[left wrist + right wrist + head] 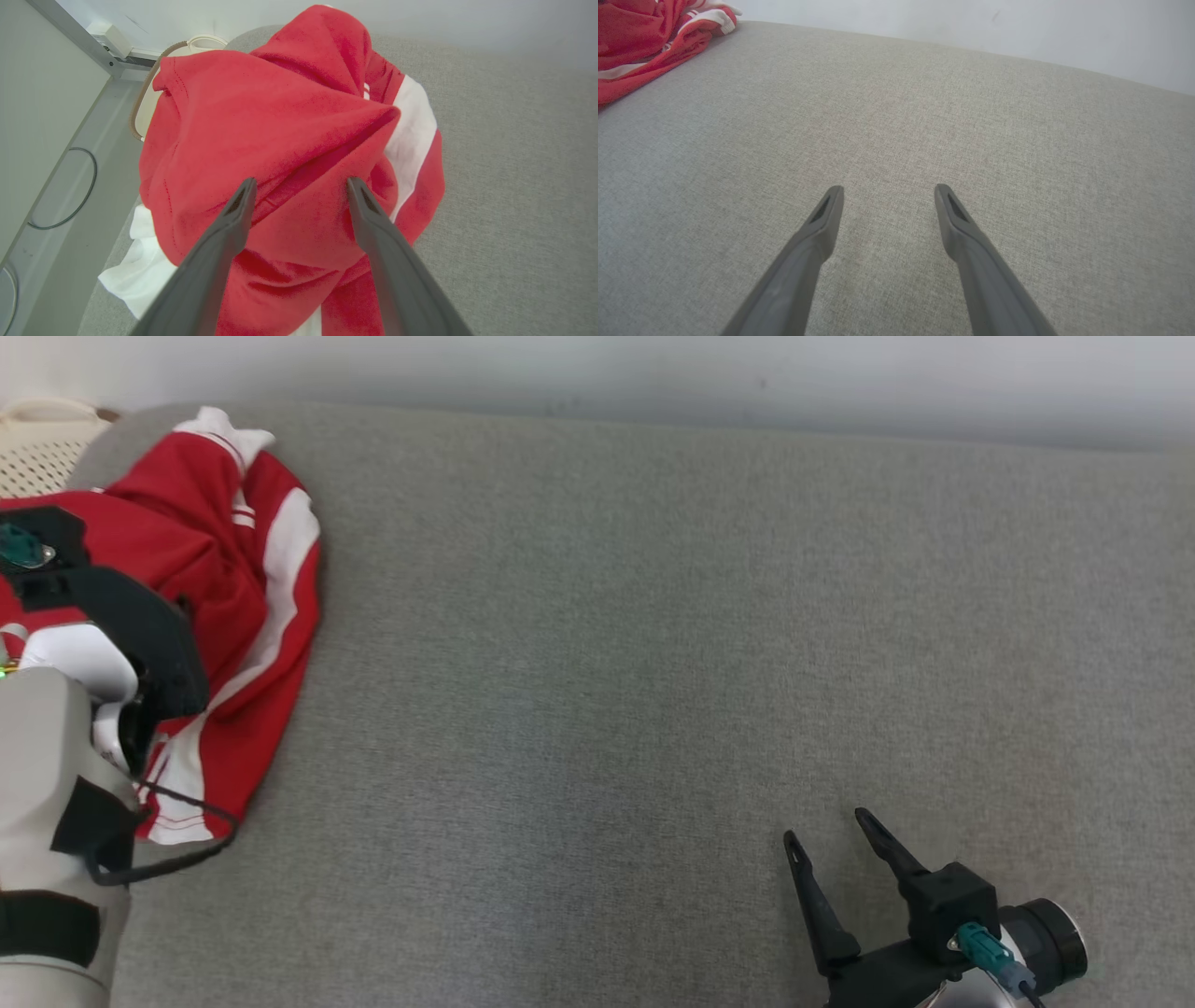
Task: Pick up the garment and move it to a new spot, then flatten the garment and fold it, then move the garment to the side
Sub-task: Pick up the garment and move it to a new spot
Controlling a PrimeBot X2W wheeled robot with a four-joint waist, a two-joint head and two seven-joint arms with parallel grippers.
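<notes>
Pickup is in hand: my left gripper (301, 182), jaws apart, points at the garment (280, 121); next I should close on a fold. Right gripper (829, 828) hangs idle, jaws apart too.

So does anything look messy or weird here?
Yes, the red and white garment is scrunched in a lumpy heap at the far left end of the grey cushion, not lying flat. Nothing else looks odd.

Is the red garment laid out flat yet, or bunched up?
Bunched up. The red garment sits in a crumpled heap with raised folds at the left end of the grey cushion.
</notes>
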